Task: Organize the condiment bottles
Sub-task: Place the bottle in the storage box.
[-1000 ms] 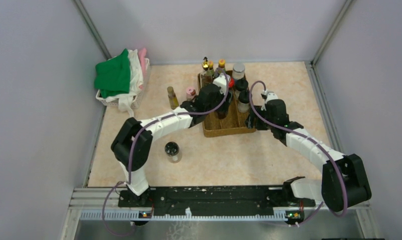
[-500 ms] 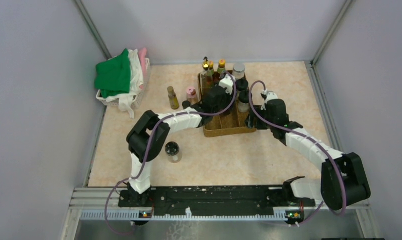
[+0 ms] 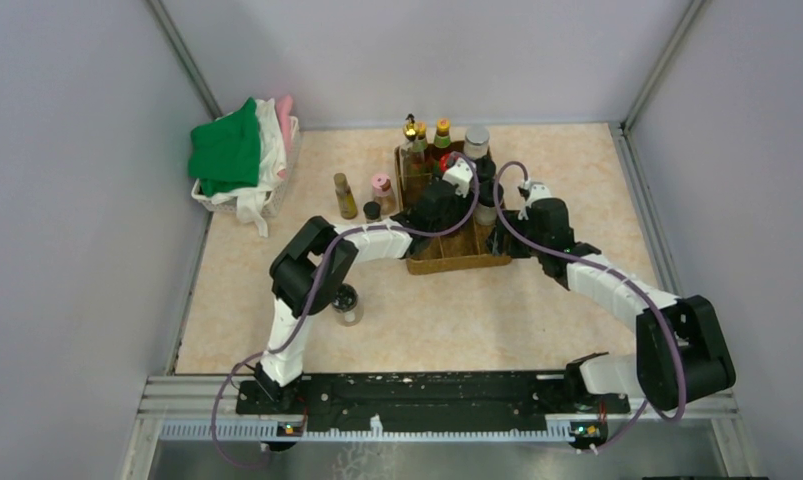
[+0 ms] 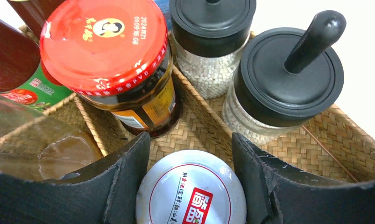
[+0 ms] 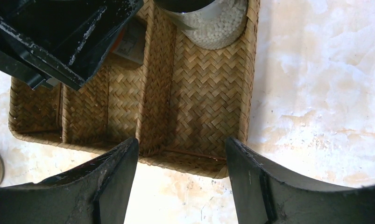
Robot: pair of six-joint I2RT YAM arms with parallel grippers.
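While the right arm has barely shifted in the last second, the left arm has swung its elbow in from the table's (image 3: 497, 320) left side toward the tray (image 5: 199, 102) and pushed its wrist farther over the weave. The left gripper (image 4: 191, 151) is now down in the tray, its fingers pressed against both sides of a white-capped jar (image 4: 191, 198), clamped on it. That jar is in the same lane as the red-lidded jar (image 4: 103, 44), just on its near side. Whether it rests on the tray floor cannot be told. Across the divider to the right stand two black-capped jars (image 4: 212, 23), the nearer one with a knob on its lid.

The arm's move has uncovered a small black cap (image 3: 372, 210) on the table left of the tray. It is beside the pink-capped bottle (image 3: 381, 186) and the brown bottle (image 3: 346, 195), both standing where they did. The elbow now hangs just over the black-lidded jar (image 3: 347, 303), alone near the front and unmoved. At the tray's far end the gold-topped bottle (image 3: 410, 130) and the silver-capped jar (image 3: 476, 140) are unchanged.

The right gripper (image 5: 180, 144) hovers over the tray's near right corner, fingers apart with nothing between them.
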